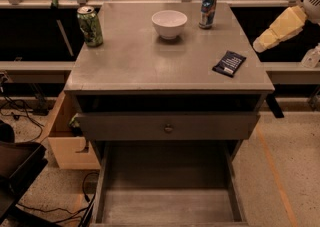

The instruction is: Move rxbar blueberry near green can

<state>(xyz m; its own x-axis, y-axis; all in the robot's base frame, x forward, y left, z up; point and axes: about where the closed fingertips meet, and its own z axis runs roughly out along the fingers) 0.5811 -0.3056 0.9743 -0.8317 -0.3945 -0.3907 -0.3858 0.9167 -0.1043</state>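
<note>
Starting the reach for the rxbar blueberry [229, 63], with the gripper [267, 38] hovering beside the table [145, 68].

One bar is lying flat near the front right edge. The gripper is hanging just off that side, and I cannot tell if it is open or shut. It should be coming down squarely across the bar's narrow width. Behind are sitting one bowl [169, 23] and two cans: the green can [90, 26] back left, the blue can [207, 9] back right.

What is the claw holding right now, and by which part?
Nothing that shows. The claw hangs beyond the right edge of the table, apart from the snack bar, which lies flat on the tabletop, untouched.
</note>
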